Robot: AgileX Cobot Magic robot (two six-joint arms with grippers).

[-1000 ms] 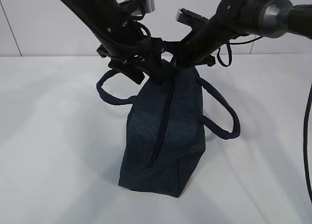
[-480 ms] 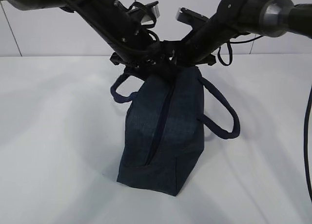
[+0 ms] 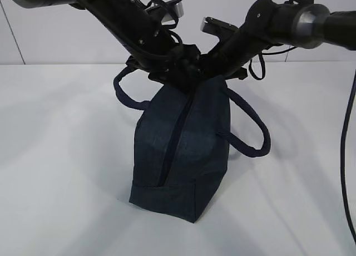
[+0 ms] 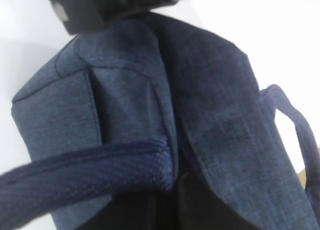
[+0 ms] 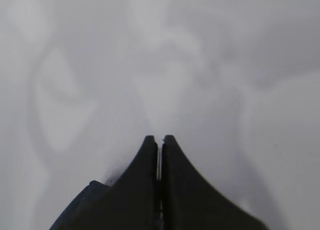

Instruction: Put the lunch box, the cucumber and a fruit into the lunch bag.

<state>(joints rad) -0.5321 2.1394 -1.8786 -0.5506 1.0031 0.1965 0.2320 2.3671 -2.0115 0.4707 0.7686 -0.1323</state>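
The dark navy lunch bag (image 3: 183,144) stands on the white table, its zipper seam (image 3: 175,139) running up the side that faces the camera. My left gripper (image 3: 186,80) is at the bag's top far end. In the left wrist view the bag's fabric (image 4: 225,115) and one loop handle (image 4: 90,175) press against the dark jaws (image 4: 165,205), which look shut on the fabric. My right gripper (image 3: 210,71) meets the same top end from the right. Its fingers (image 5: 160,138) are pressed together over bare table. The lunch box, cucumber and fruit are out of view.
The bag's two loop handles hang out to the left (image 3: 123,94) and right (image 3: 257,136). White table (image 3: 67,172) lies all around the bag, with a pale wall behind. A black cable (image 3: 350,156) hangs at the right edge.
The left arm has swung in to the right against the bag's top end. The bag's base has slid a little to the left and back, away from the camera. The right arm has barely moved.
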